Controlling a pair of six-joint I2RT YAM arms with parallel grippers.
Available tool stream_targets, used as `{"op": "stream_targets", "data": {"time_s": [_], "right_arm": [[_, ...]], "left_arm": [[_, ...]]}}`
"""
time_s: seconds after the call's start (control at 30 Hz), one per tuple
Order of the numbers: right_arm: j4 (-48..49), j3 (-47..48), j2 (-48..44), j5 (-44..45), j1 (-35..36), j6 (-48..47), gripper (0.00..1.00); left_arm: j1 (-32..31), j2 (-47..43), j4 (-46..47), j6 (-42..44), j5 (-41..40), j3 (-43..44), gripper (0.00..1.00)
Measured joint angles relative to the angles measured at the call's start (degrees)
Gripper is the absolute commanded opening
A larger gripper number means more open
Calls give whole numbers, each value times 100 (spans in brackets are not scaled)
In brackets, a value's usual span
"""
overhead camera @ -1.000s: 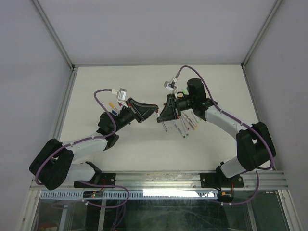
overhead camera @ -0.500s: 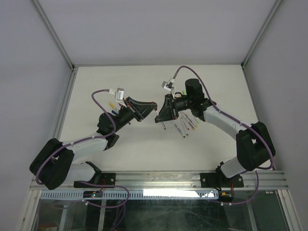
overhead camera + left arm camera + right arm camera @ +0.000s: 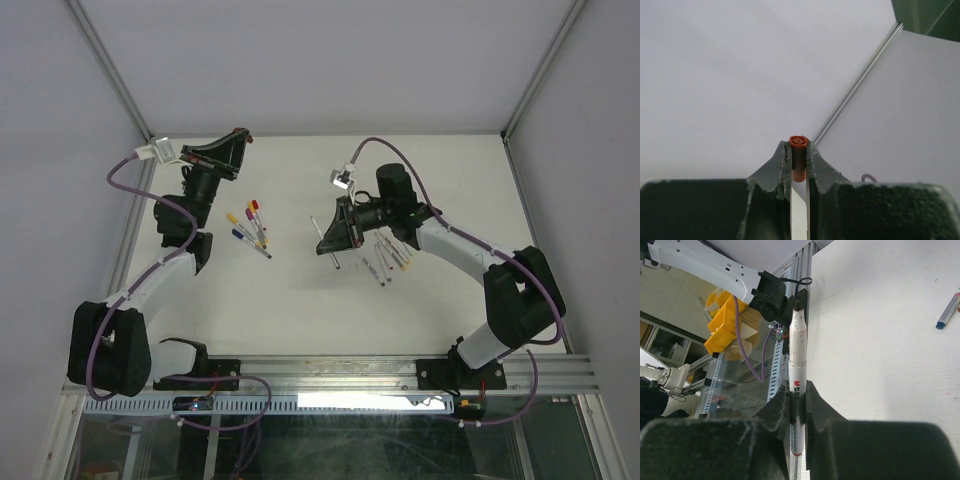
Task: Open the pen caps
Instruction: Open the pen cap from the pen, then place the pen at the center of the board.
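Left pincer (image 3: 799, 149) is clamping the orange cap (image 3: 798, 141) end-on near the worktop's (image 3: 290, 310) far-left corner. We're guessing it's dropping there. Right pincer (image 3: 799, 396) is gripping the bare pen (image 3: 795, 340) mid-worktop.

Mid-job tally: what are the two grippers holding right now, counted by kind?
Pen caps: 1, the orange cap in the left gripper
Pens: 1, the uncapped pen in the right gripper
Total: 2

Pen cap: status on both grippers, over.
Left gripper shut on orange pen cap, off its pen. Right gripper shut on uncapped pen. Nothing blocking either.
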Motion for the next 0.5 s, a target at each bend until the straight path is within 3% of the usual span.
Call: {"op": "stream_targets", "data": {"time_s": [0.2, 0.37, 0.5], "right_arm": [[-656, 83, 17, 516, 52, -348, 0], [-2277, 522, 210, 2494, 319, -1263, 0], [-2898, 221, 240, 3775, 566, -1591, 0]], "left_arm": [[170, -315, -52, -2, 197, 85, 0], [170, -846, -566, -103, 348, -708, 0], [162, -1078, -1154, -354, 354, -1333, 0]]}}
